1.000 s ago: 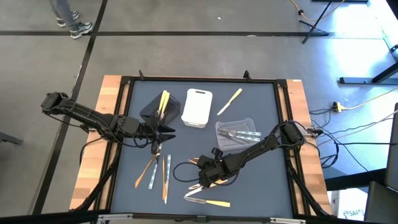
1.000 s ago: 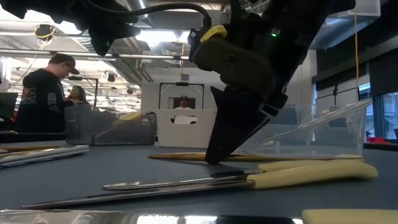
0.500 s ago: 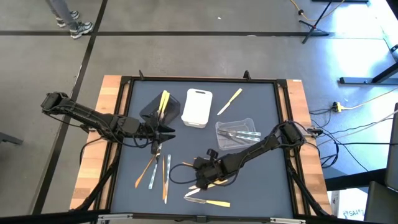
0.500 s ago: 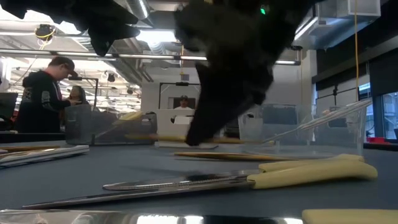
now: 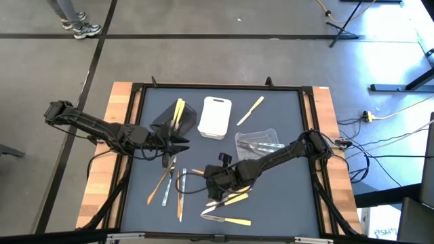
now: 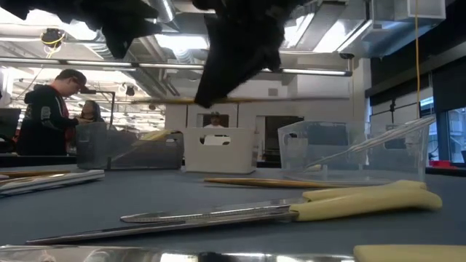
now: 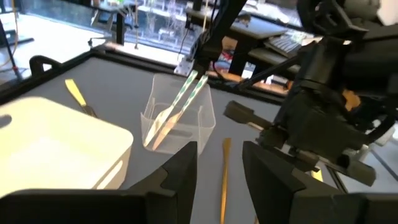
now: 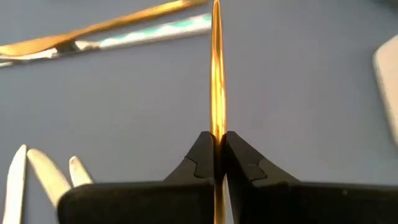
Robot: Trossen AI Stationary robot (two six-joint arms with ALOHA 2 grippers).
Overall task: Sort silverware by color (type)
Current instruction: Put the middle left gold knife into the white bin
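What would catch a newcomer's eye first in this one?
The right gripper, above the middle of the dark table, pinches a thin orange-brown utensil between its shut fingers. Near it lie loose pale yellow utensils, while the left gripper hovers open beside the black tray.

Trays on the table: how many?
3: black plastic tray holding pale yellow utensils, left; white rectangular tray beside it; clear plastic tray holding silver-grey utensils, further right.

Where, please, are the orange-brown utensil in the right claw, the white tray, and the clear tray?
orange-brown utensil [image 8: 216,74], right wrist view, mid-shaft.
right claw [image 8: 217,149], right wrist view, between fingertips.
white tray [image 5: 215,117], high view, top surface.
clear tray [image 7: 205,115], left wrist view, side wall.
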